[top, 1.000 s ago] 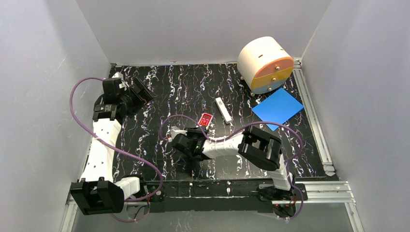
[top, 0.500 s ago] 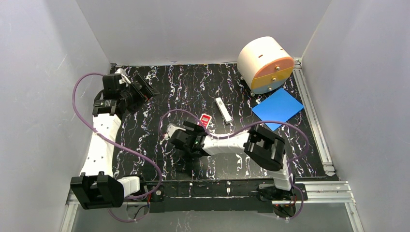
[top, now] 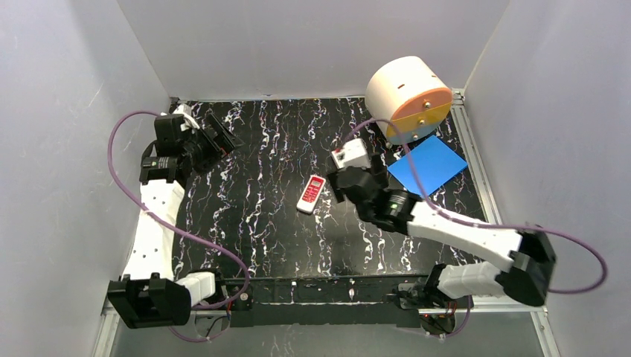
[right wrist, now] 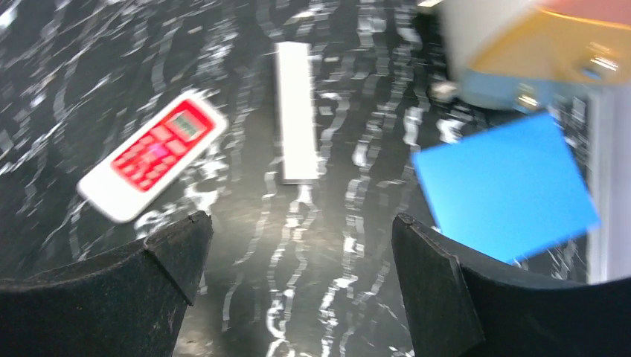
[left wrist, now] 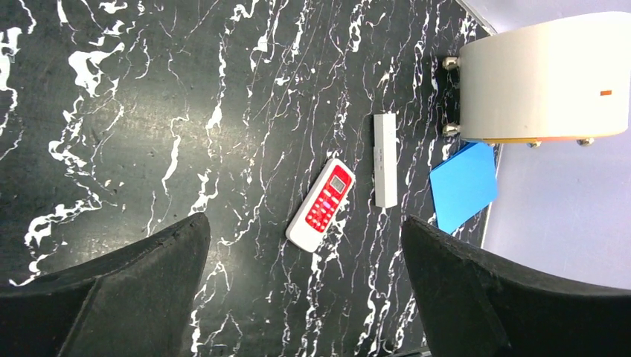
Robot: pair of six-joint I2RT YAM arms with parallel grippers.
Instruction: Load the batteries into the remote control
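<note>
White arm (top: pixel 454 230) extended, right hand (right wrist: pixel 298 223) spread, to the right of the remote control (right wrist: pixel 296 111); left hand (left wrist: pixel 305 227) spread.

The surface is formed by a black table top (top: pixel 283 134) veined with white, marble-like streaks. It is enclosed on three sides by plain pale grey panels: a back wall (top: pixel 298 44), a left wall (top: pixel 59 149) and a right wall (top: pixel 565 111). An aluminium side rail (top: pixel 482 186) is fixed along the right edge, and a front rail (top: pixel 495 302) along the near edge. A soft sheen of light (left wrist: pixel 149 141) is seen on the dark top.
</note>
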